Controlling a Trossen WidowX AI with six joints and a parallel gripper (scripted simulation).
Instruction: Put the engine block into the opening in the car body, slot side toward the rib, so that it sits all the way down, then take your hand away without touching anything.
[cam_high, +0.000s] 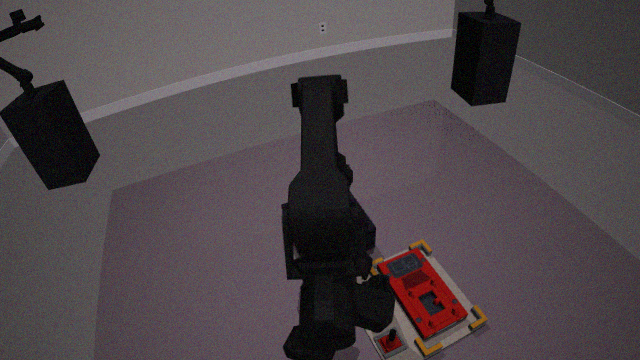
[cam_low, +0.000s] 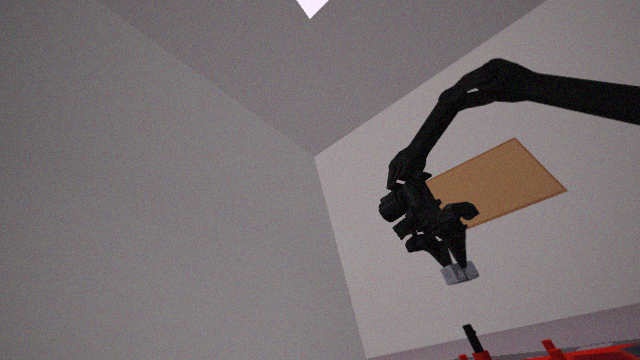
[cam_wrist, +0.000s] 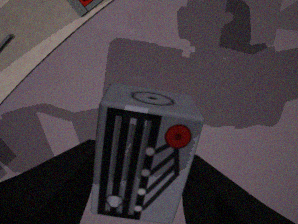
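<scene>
The engine block (cam_wrist: 145, 163) is clamped between the two dark fingers of the pincer (cam_low: 459, 267), which closes on its left and right sides; in the wrist view the grey block shows a face with dark and pale stripes and a red round cap (cam_wrist: 178, 136) toward its right; in the exterior view it hangs as a small grey cube (cam_low: 460, 273) at the fingertips, raised well above the surface; below the pincer, low in that view, a black peg (cam_low: 470, 338) stands on a red holder (cam_high: 390, 343); in the top view the arm (cam_high: 320, 200) hides the pincer and the block; to the right of the arm lies the red car body (cam_high: 422, 292) on a pale plate (cam_high: 462, 300) with orange corner brackets (cam_high: 421, 245); the car body's dark opening (cam_high: 431, 303) shows nothing inside it, and the block is well apart from it; in the wrist view the purple mat (cam_wrist: 253, 163) lies under the block.
</scene>
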